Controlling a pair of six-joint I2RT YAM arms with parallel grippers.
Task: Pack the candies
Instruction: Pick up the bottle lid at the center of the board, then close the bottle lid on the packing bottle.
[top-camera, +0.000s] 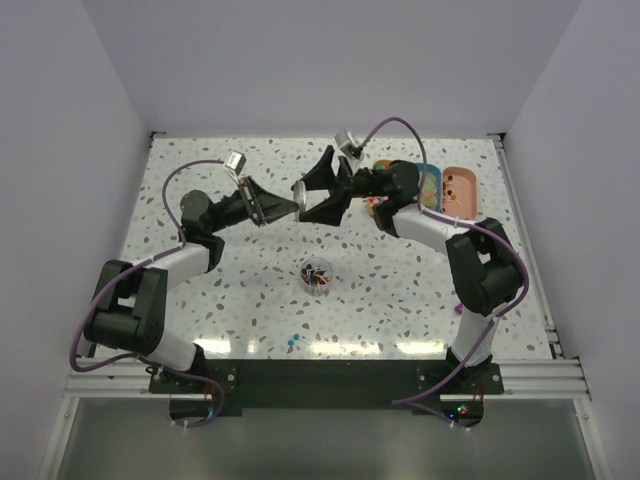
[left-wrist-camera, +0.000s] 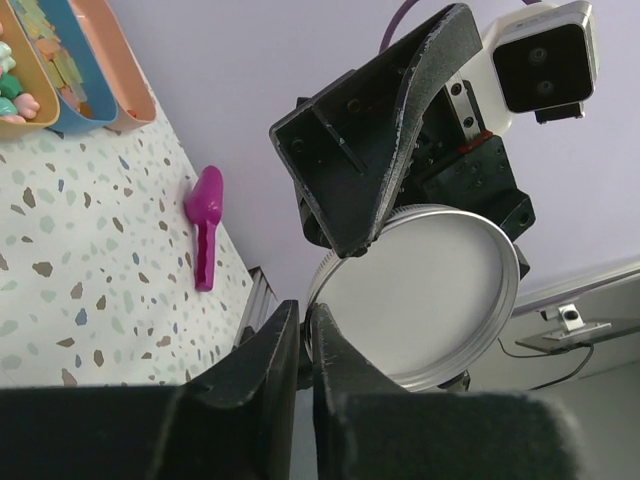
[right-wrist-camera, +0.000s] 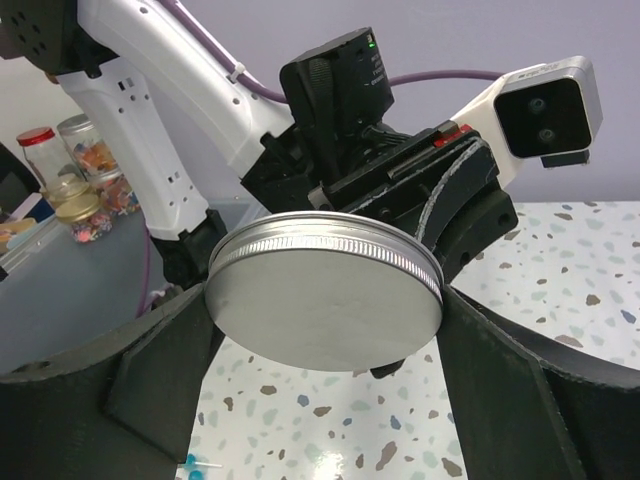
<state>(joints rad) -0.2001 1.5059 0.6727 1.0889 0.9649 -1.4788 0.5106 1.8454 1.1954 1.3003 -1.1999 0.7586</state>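
The candies (top-camera: 317, 273), a dark mix of tiny pieces, lie in a small clear jar (top-camera: 318, 285) at the table's middle. Above the table's far half both grippers meet on a round silver lid (top-camera: 303, 189) (left-wrist-camera: 430, 300) (right-wrist-camera: 325, 300). My left gripper (left-wrist-camera: 305, 322) (top-camera: 293, 206) pinches the lid's rim between nearly closed fingers. My right gripper (right-wrist-camera: 325, 318) (top-camera: 314, 190) spans the lid's width, with a finger against each side. A purple scoop (left-wrist-camera: 205, 225) lies on the table near the trays.
Blue and orange trays (top-camera: 458, 190) (left-wrist-camera: 75, 90) holding pastel and tan candies stand at the back right. A few blue bits (top-camera: 291, 342) lie near the front edge. Jars (right-wrist-camera: 75, 185) stand off the table in the right wrist view.
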